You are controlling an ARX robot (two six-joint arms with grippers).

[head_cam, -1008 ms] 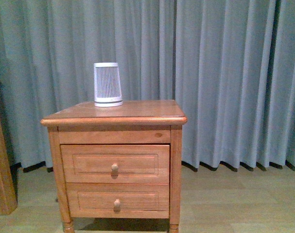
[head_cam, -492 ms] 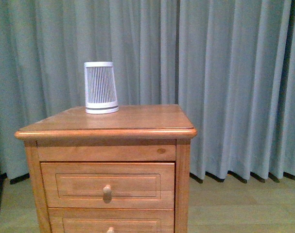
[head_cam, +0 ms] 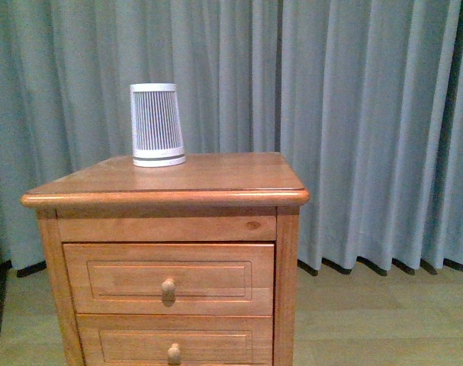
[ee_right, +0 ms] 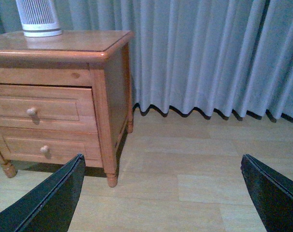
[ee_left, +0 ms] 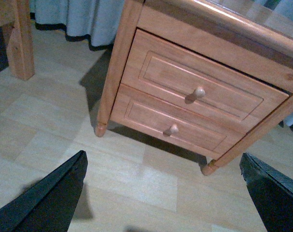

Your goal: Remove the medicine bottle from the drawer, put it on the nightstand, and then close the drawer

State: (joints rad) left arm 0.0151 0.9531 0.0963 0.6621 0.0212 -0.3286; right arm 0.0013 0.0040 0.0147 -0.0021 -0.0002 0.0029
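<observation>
Left claw (ee_left: 163, 158): fingers spread wide, nothing between them, hanging above the floor (ee_left: 64, 121) in front of the nightstand (ee_left: 119, 58). Right claw (ee_right: 161, 159): likewise spread wide and holding nothing, over the floor off the cabinet's right front corner.

Count:
- One nightstand (head_cam: 216, 174).
- Two drawers: the upper drawer (head_cam: 117, 280) and the lower drawer (head_cam: 132, 345).
- Two round knobs, one per drawer: upper knob (head_cam: 168, 288), lower knob (head_cam: 174, 353).
- Three turned feet show in the right wrist view and two in the left wrist view.
- One ribbed cone (head_cam: 156, 126).
- One grey-blue curtain (head_cam: 368, 130) behind.
- One bed frame post (ee_left: 20, 43) beside the nightstand.

Medicine bottle: not visible in any view, so its place and axis cannot be told.

Upper drawer: sits below the plain wooden band under the nightstand top, above the lower drawer. Its front looks pushed in, level with the frame. Its long axis runs side to side across the cabinet. The panel faces the robot and the knob projects straight out from the panel's middle.

Ribbed cone: stands upright at the rear left of the nightstand top, wider end down.
</observation>
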